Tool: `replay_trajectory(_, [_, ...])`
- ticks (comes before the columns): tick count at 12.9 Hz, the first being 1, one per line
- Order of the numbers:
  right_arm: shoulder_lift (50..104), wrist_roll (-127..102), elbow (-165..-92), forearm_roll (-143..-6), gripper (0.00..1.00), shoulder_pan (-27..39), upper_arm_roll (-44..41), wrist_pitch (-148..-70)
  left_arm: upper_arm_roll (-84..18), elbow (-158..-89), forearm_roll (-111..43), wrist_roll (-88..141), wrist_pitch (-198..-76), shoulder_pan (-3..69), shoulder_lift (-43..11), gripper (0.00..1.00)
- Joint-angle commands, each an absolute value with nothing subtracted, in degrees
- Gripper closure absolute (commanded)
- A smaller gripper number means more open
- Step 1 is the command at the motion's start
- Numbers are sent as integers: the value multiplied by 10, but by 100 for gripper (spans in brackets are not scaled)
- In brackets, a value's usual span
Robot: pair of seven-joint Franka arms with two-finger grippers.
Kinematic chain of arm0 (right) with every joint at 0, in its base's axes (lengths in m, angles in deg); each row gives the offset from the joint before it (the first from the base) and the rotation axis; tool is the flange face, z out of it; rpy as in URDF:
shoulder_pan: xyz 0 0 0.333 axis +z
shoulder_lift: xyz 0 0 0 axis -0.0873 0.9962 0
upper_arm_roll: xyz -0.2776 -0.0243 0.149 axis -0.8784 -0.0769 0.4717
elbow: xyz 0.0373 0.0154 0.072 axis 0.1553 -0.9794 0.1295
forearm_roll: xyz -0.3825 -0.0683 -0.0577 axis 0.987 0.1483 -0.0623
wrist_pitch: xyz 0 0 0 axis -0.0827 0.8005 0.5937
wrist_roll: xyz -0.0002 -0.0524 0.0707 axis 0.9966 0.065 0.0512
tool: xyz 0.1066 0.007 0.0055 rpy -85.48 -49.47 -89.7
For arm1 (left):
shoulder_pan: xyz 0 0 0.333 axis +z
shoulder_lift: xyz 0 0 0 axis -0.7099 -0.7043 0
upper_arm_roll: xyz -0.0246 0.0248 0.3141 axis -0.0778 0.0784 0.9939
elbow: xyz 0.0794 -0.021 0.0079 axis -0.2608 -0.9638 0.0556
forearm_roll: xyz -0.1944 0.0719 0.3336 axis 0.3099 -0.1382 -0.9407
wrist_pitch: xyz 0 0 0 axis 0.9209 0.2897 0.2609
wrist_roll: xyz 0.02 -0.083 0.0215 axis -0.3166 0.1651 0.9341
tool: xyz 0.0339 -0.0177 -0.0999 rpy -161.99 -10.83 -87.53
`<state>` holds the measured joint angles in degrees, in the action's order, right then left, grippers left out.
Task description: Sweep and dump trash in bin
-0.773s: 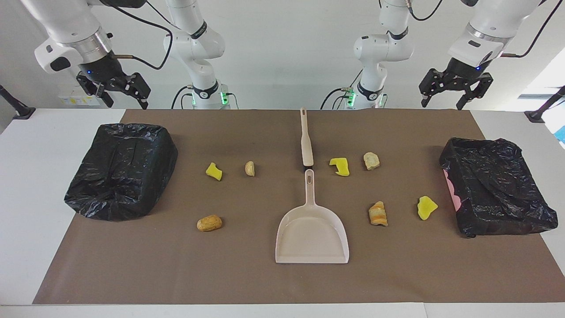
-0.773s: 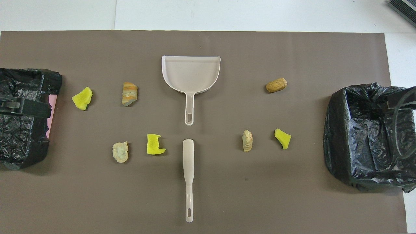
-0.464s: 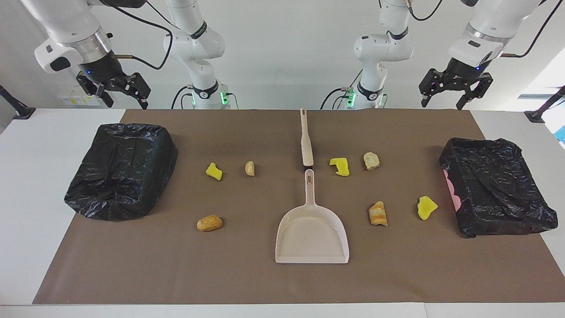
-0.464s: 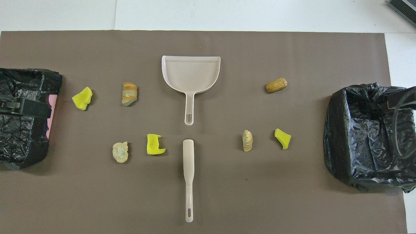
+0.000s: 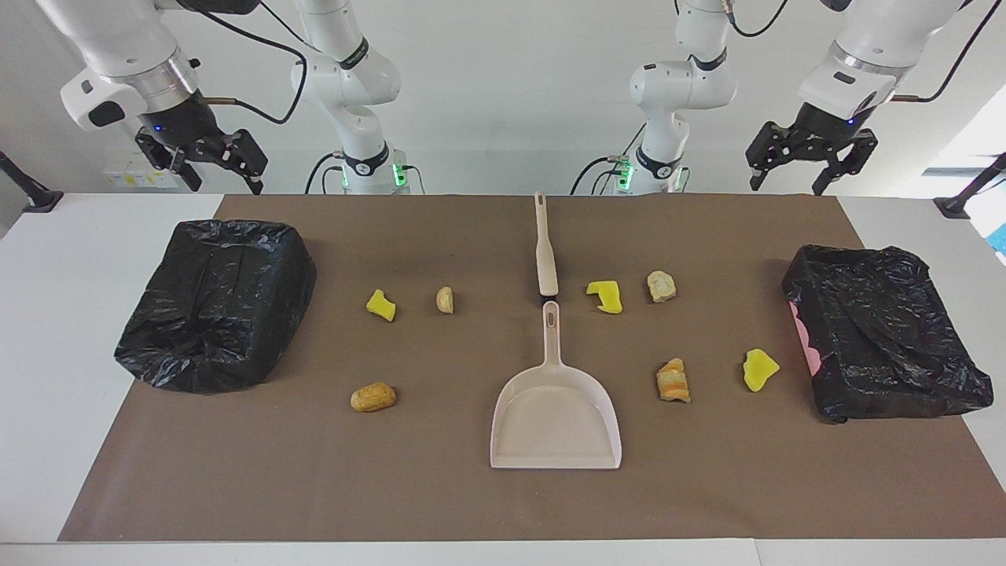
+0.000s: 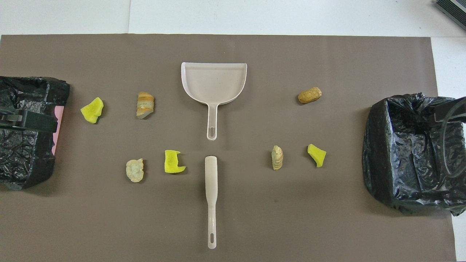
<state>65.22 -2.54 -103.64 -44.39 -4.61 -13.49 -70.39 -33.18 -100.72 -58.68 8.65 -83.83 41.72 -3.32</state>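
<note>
Trash [image 5: 605, 296] lies scattered on the brown mat [image 5: 440, 503] that covers the bench [image 5: 55, 330]: seven small lumps, three bright yellow and four tan or orange. Four of them are toward the left arm's end, three toward the right arm's end. Between these two groups the beige dustpan [image 5: 556, 420] lies flat, its handle pointing to the robots. The brush [image 5: 545, 248] lies in line with this handle, nearer to the robots, with a small gap between the two.

One bin lined with a black bag [image 5: 216, 303] stands at the right arm's end of the mat, and a second lined bin [image 5: 884, 338] at the left arm's end; some pink shows at its edge. No lump is inside the dustpan, and none is seen in the bins.

The left pincer [image 5: 788, 185] hangs in the air at its own end, its fingers spread and holding nothing. The right pincer [image 5: 225, 182] hangs at the other end, also spread and empty. Both arms wait.
</note>
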Motion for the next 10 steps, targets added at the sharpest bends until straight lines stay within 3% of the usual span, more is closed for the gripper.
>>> replay_trajectory(1, [648, -13, -1037, -444, 0, -44, -136, -700, -337, -1019, -595, 83, -830, 424, -19, 0])
replay_trajectory(10, [635, -13, -1056, -448, 0, -39, -133, -701, -345, -1116, -588, 86, -854, 414, 45, 0])
